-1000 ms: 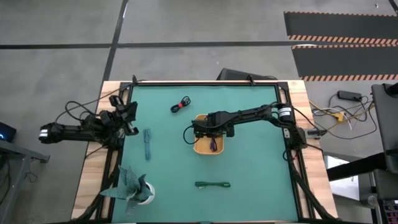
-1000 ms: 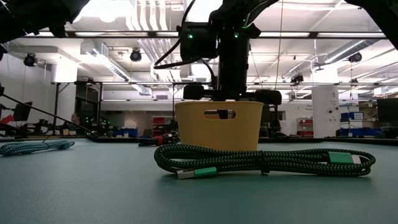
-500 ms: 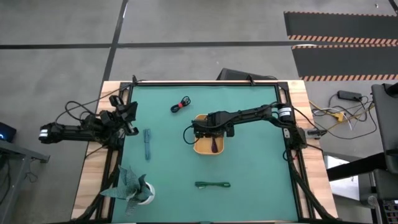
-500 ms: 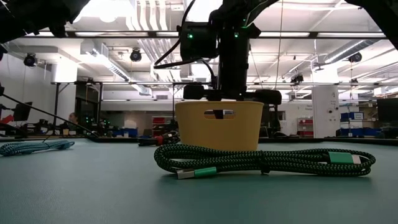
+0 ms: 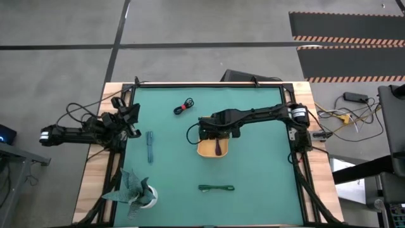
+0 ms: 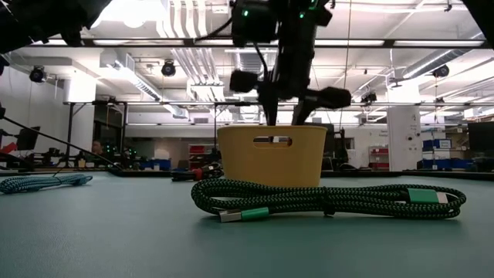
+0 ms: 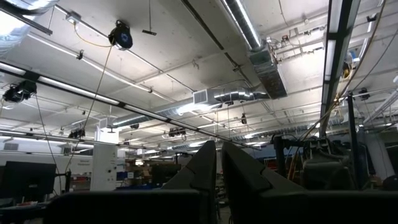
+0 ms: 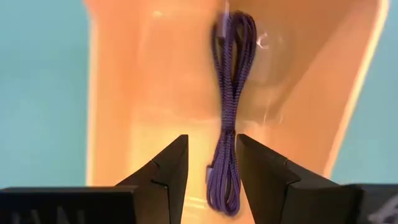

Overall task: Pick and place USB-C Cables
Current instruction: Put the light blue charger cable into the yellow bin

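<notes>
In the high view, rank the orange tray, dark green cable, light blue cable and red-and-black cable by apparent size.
1. orange tray, partly under the right gripper.
2. dark green cable, longest bundle.
3. light blue cable.
4. red-and-black cable, close to the blue; unsure.

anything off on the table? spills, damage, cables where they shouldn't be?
Nothing stands out. Purple cable lies inside the orange tray; red-and-black, light blue and green cables lie tidy on the mat.
</notes>
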